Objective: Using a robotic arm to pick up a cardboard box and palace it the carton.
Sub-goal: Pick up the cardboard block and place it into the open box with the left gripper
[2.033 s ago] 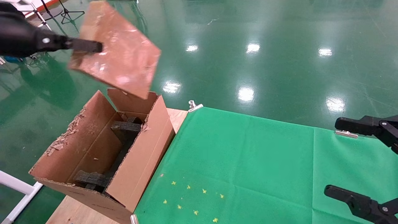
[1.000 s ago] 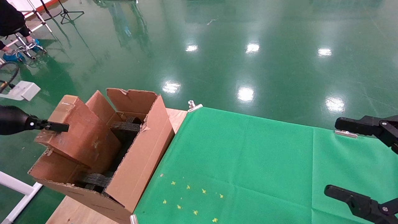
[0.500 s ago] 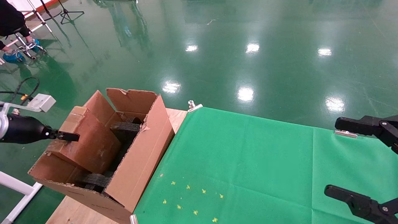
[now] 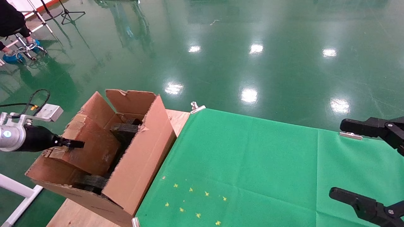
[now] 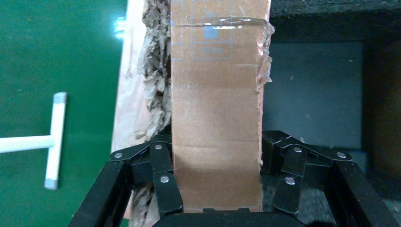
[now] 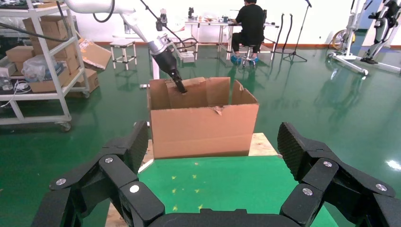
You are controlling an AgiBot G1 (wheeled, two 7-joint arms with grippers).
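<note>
Robotics lab or workshop: glossy green floor (image 4: 252, 37), metal shelving with boxes (image 6: 38, 71), seated person at far desks (image 6: 248, 28).

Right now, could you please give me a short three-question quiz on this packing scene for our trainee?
1. True or false: the left gripper is clamped on the small cardboard box.
2. Where is that box? A) on the green cloth B) partly inside the carton C) on the floor
3. Fill in: the right gripper hangs ____ over the cloth.

Key: 1 true; 2 B; 3 open.
</note>
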